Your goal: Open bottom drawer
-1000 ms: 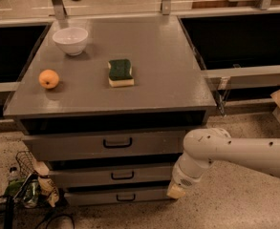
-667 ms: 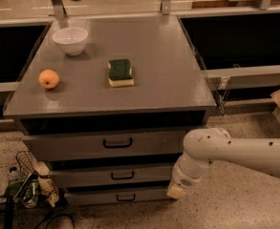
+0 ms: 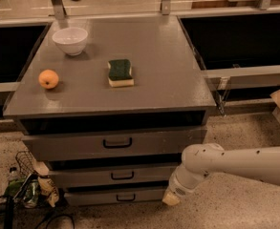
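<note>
The bottom drawer [image 3: 115,195] is the narrowest, lowest grey front, with a small black loop handle [image 3: 125,197]; it looks closed. Above it are the mid-sized drawer [image 3: 115,176] and the widest top drawer [image 3: 113,144]. My white arm [image 3: 235,163] comes in from the right and bends down at a round joint. The gripper [image 3: 171,198] hangs low at the right end of the bottom drawer, to the right of its handle and close to the floor. Only its pale tip shows.
On the grey cabinet top [image 3: 168,75] lie a white bowl [image 3: 70,40], an orange [image 3: 48,78] and a green-yellow sponge [image 3: 120,72]. A wire basket with bottles and wrappers [image 3: 27,185] stands on the floor at the left. Dark openings flank the cabinet.
</note>
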Motion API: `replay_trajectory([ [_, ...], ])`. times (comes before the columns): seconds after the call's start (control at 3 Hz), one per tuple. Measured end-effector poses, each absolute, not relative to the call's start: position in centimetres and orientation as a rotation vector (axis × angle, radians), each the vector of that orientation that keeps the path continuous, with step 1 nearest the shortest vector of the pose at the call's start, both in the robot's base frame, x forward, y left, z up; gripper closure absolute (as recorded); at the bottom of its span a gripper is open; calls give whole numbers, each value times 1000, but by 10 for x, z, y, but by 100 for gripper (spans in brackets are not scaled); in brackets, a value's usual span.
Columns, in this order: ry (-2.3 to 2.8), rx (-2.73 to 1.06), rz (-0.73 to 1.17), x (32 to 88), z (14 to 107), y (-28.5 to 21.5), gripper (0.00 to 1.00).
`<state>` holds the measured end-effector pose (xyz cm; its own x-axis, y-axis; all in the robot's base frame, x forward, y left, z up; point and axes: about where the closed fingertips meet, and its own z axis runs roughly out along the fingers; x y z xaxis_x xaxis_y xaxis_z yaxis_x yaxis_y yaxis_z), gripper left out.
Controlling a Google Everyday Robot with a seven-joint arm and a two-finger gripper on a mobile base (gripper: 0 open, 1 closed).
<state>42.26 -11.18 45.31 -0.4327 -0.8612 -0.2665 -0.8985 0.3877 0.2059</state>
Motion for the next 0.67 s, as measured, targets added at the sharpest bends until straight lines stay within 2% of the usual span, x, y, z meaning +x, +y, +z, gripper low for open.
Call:
replay_trajectory([
  [0.67, 2579, -1543, 501, 431, 392, -91, 100],
])
